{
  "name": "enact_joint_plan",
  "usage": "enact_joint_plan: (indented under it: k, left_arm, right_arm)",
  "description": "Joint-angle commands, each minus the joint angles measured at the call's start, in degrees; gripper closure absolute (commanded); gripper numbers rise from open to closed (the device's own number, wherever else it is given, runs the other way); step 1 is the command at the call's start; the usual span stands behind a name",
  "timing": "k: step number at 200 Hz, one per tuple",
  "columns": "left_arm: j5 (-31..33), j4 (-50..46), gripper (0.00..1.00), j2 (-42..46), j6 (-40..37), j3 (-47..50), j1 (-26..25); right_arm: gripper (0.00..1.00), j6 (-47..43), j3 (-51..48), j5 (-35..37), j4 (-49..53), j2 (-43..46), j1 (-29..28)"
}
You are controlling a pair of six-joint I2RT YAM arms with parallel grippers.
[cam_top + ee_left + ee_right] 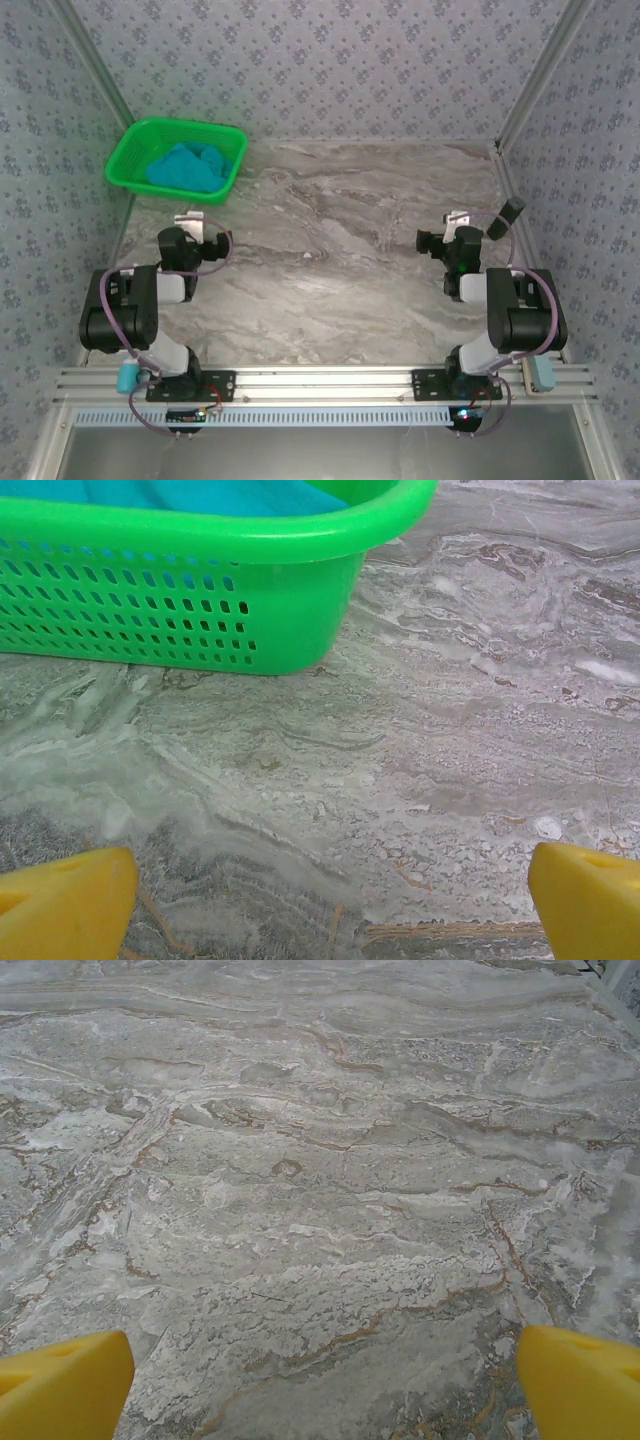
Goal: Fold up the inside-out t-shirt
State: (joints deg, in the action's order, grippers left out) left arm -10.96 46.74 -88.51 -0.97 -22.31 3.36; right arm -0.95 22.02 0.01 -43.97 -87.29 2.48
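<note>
The t-shirt (pixel 185 167) lies bunched in the green basket (pixel 122 162), at eleven o'clock from the left pincer (pixel 330 890). Both it and the right pincer (pixel 325 1370) gape, empty.

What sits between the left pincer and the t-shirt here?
In the left wrist view: bare marble tabletop, then the perforated near wall of the green basket; the t-shirt lies inside it. The left pincer is open.

T-shirt (pixel 186 166): teal, plain
Basket (pixel 135 142): bright green, perforated mesh sides
Counter (pixel 340 260): grey marble veining, brown streaks
Walls (pixel 330 60): pale grey-blue, small floral repeat
Fingers (pixel 65 905): yellow
</note>
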Motion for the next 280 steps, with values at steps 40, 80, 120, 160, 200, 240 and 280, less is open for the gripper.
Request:
enact_joint_plan:
  k: [40, 80, 120, 160, 200, 240, 280]
  left_arm:
    - [-0.60, 2.13, 0.00, 0.70, -0.17, -0.11, -0.07]
    - [-0.63, 2.13, 0.00, 0.63, -0.17, -0.11, -0.02]
    - [-0.60, 2.13, 0.00, 0.66, -0.17, -0.11, -0.08]
    - [-0.43, 2.13, 0.00, 0.63, 0.03, -0.15, 0.01]
    - [7.18, -0.21, 0.00, 0.52, 2.27, -1.43, -0.58]
    - [7.56, -0.14, 0.00, 0.49, 2.07, -1.48, -0.72]
    - [10.41, -29.95, 0.00, 11.55, 3.82, -13.13, -4.61]
  right_arm:
    - [0.00, -0.81, 1.06, -0.02, -0.77, 0.35, -0.14]
    - [0.00, -0.73, 1.09, -0.19, -0.77, 0.33, -0.05]
    - [0.00, -0.72, 1.08, -0.28, -0.77, 0.32, 0.06]
    - [0.00, -0.68, 1.08, -0.43, -0.82, 0.33, 0.05]
    - [0.00, -0.48, 1.14, -1.03, -0.67, 0.31, 0.41]
    - [0.00, -0.49, 0.71, -0.62, -1.22, 0.56, 0.29]
    - [0.00, 13.30, 9.71, 8.36, 31.24, 19.04, 3.08]
